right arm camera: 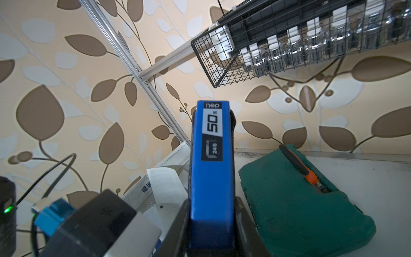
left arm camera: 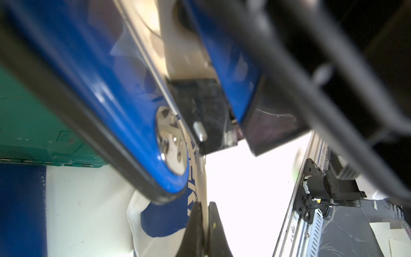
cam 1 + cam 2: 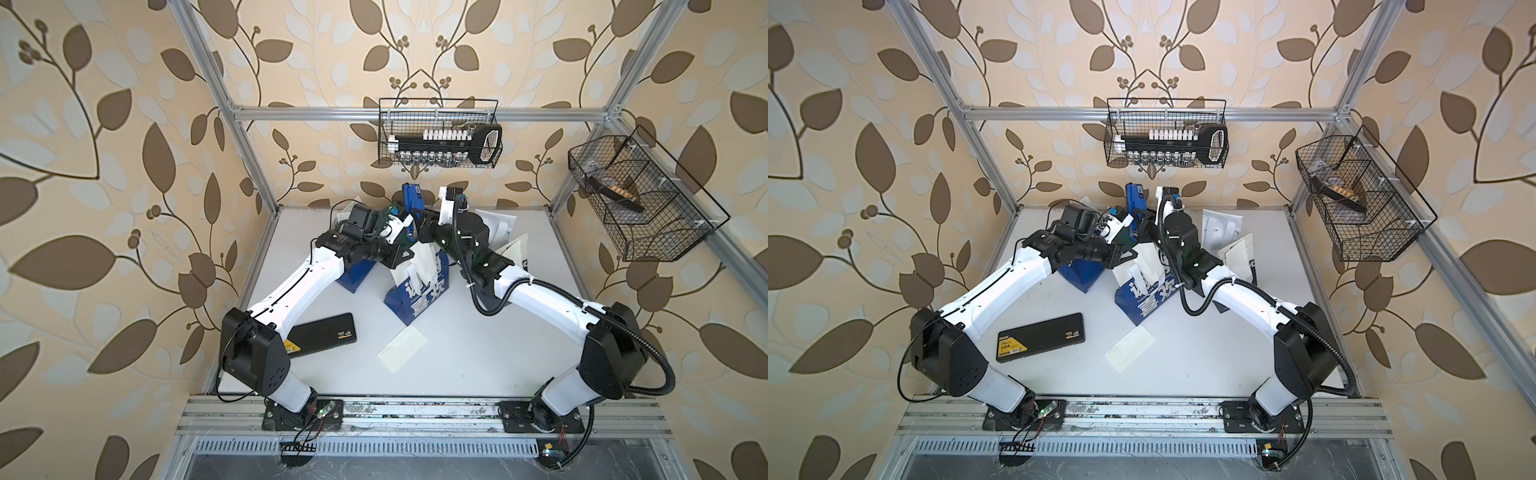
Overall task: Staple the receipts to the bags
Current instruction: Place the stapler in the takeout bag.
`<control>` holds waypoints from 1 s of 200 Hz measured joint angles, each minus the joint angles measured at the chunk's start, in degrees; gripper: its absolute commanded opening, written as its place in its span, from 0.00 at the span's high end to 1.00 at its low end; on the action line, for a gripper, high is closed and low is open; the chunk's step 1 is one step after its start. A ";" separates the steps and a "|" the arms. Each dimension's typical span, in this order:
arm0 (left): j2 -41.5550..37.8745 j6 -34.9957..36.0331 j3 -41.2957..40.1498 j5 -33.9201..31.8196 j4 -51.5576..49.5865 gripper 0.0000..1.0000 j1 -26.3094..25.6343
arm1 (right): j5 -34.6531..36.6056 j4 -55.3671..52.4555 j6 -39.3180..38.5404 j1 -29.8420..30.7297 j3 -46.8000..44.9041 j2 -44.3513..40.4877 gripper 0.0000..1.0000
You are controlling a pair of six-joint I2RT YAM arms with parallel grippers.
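A navy bag with white lettering stands mid-table, a cream receipt slip against its top. My left gripper is shut on that bag's thin upper edge. I cannot tell whether the slip is pinched with it. My right gripper is shut on a blue stapler, whose nose hangs right over the pinched edge. Another receipt lies flat nearer the front. A second navy bag is partly under the left arm.
Two more bags lean at the back right behind the right arm. A dark green case lies beside the stapler. A flat black box sits front left. Wire baskets hang on the walls.
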 measured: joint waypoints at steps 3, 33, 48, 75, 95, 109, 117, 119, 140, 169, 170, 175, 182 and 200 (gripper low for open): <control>0.00 -0.07 0.00 0.00 0.04 1.00 0.00 | 0.00 0.02 0.02 0.00 -0.15 0.00 1.00; 0.20 -1.09 0.00 0.04 0.48 1.00 0.00 | 0.00 -0.50 0.66 0.02 -1.62 -0.02 1.00; 0.37 -1.62 0.02 0.02 0.81 1.00 0.00 | 0.00 -0.57 0.85 0.02 -1.64 -0.04 1.00; 0.63 -2.29 0.42 -0.39 0.76 1.00 0.00 | -0.02 -0.57 0.63 0.02 -1.70 -0.15 1.00; 0.92 -2.36 0.59 -0.42 0.76 1.00 0.00 | -0.02 -0.59 -0.48 0.02 -2.14 -0.85 1.00; 1.07 -2.38 0.81 -0.50 0.74 1.00 0.00 | -0.02 -0.68 -1.55 0.02 -2.27 -1.53 1.00; 1.18 -2.43 1.03 -0.55 0.68 1.00 0.00 | -0.07 -0.70 -2.12 0.02 -2.27 -1.84 1.00; 1.22 -2.45 1.09 -0.57 0.63 1.00 0.00 | -0.09 -0.70 -2.32 0.02 -2.27 -1.92 1.00; 1.81 -2.89 1.92 -0.59 0.28 1.00 -0.09 | -0.22 -0.70 -3.87 0.07 -2.27 -2.32 1.00; 1.99 -4.15 2.40 -0.52 0.07 1.00 -0.09 | -0.15 -0.81 -5.29 0.39 -2.34 -2.32 1.00; 1.99 -4.26 2.40 -0.52 0.07 1.00 -0.09 | -0.15 -0.81 -5.31 0.42 -2.34 -2.32 1.00; 1.99 -4.55 2.40 -0.50 0.07 1.00 -0.09 | -0.13 -0.81 -5.57 0.46 -2.36 -2.32 1.00; 1.99 -5.01 2.40 -0.46 0.09 1.00 -0.09 | 0.04 -0.79 -5.90 0.55 -2.40 -2.32 1.00; 1.99 -5.81 2.40 -0.39 0.09 1.00 -0.09 | 0.55 -0.79 -7.02 0.79 -2.60 -2.32 1.00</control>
